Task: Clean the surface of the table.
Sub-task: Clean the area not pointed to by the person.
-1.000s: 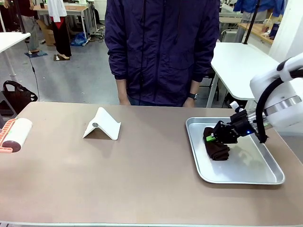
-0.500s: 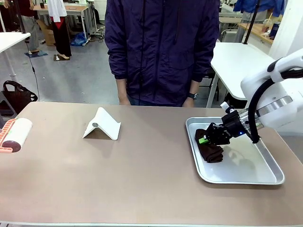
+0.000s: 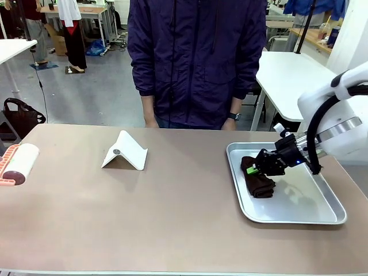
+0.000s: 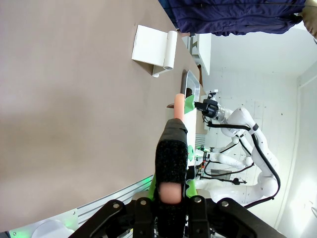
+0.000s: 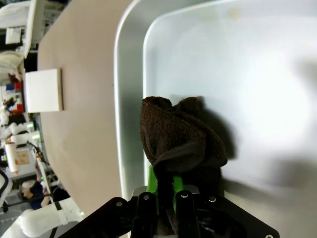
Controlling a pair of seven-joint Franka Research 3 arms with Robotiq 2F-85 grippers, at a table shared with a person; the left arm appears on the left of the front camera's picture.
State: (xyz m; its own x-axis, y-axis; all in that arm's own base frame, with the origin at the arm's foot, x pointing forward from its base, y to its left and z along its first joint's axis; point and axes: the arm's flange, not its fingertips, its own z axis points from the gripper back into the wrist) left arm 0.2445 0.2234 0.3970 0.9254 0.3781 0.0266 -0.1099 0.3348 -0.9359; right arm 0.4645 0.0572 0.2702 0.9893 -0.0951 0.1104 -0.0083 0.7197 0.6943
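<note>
Beyond the right gripper (image 3: 251,170), a grey concrete floor (image 3: 98,86) runs back through an open workroom. Just behind the gripper and to its right stands a white-topped table (image 3: 293,75) on pale legs, with a white wall (image 3: 351,29) rising past it. Far off to the gripper's left, another white table (image 3: 11,49) juts in, and a black bag (image 3: 20,115) sits low beside it. Farther back stand wooden-topped tables (image 3: 92,10), a cardboard box (image 3: 57,41) and a blue bag (image 3: 95,47). The light is even and bright.
</note>
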